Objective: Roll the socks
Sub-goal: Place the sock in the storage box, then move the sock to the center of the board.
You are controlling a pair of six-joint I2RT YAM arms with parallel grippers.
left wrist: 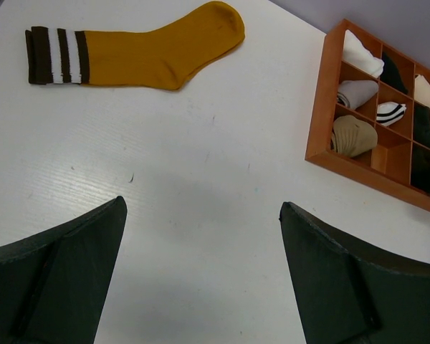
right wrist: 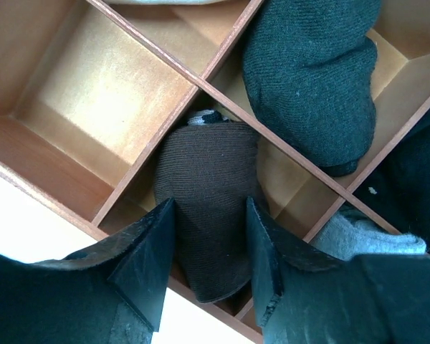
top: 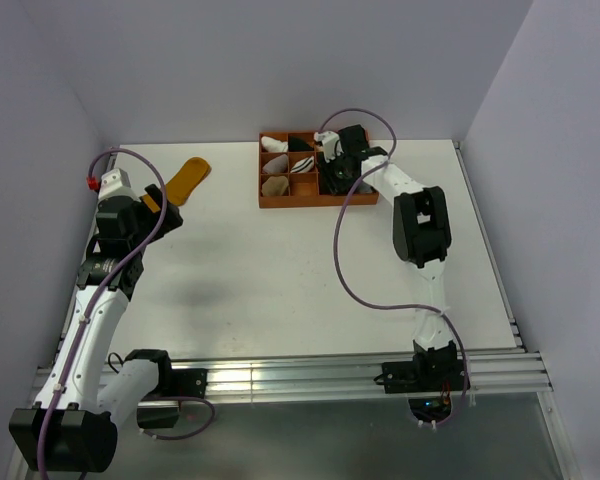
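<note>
Down in the tray [top: 310,203] with the right gripper [right wrist: 209,215], jaws half apart either side of the rolled brown sock [right wrist: 201,165]; cannot tell whether pinched or merely flanked. Over bare table with the left gripper [left wrist: 202,208], spread wide, holding nothing. Ahead of it, flat and unrolled: yellow sock [left wrist: 150,54]. Risk of catching the divider [right wrist: 147,150] through an off-centre pinch, or of loosening the roll.
</note>
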